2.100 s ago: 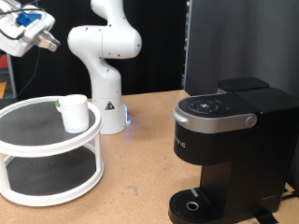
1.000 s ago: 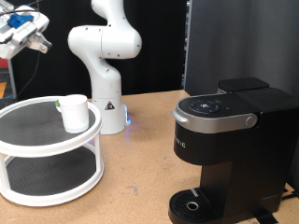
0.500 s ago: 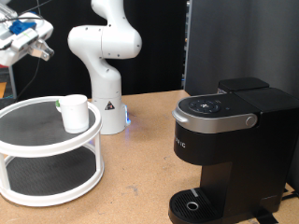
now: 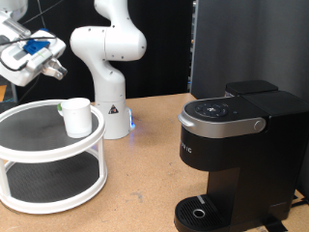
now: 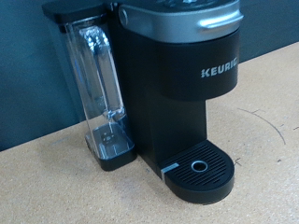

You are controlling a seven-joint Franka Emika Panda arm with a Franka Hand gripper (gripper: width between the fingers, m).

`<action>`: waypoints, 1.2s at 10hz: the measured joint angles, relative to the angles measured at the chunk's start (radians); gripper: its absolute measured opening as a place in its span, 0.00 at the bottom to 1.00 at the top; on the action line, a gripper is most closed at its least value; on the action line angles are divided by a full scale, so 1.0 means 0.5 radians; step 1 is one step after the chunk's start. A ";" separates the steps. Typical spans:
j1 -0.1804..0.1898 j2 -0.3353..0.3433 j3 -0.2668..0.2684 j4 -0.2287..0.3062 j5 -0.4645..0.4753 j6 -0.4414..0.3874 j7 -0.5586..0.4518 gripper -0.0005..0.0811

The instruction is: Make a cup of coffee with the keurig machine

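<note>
Since the earlier frames our gripper [image 4: 53,70] has come down and moved a little toward the exterior view's right, while the cup and brewer have stayed put. We see the cup [image 4: 77,117], plain white and upright, standing on the upper shelf of a round white two-tier stand [image 4: 48,189] at the exterior view's left. From the cup, the gripper lies up and to the exterior view's left, well apart from it and holding nothing; it is tilted, and we cannot tell whether its fingers are wide or narrow. Just behind the cup stands the white robot arm base [image 4: 108,58]. Farther out, on the exterior view's right of the wooden table [image 4: 145,184], sits the keurig machine [image 4: 237,155], lid down, its drip tray [image 5: 201,170] bare. Our wrist view shows the machine with its clear water tank [image 5: 98,84], and no fingers
</note>
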 joint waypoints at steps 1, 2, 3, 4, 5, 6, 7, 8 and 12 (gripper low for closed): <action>0.000 -0.001 0.004 -0.042 -0.022 0.043 -0.038 0.01; -0.001 -0.002 0.005 -0.086 -0.046 0.094 -0.077 0.01; -0.003 -0.002 0.005 -0.128 -0.065 0.140 -0.118 0.01; -0.007 -0.002 0.004 -0.164 -0.081 0.169 -0.149 0.01; -0.008 -0.002 -0.003 -0.193 -0.094 0.187 -0.186 0.01; -0.011 -0.002 -0.011 -0.217 -0.105 0.206 -0.214 0.01; -0.018 -0.002 -0.016 -0.235 -0.117 0.216 -0.237 0.01; -0.029 -0.003 -0.029 -0.250 -0.131 0.217 -0.255 0.01; -0.096 -0.013 -0.146 -0.270 -0.153 0.142 -0.354 0.55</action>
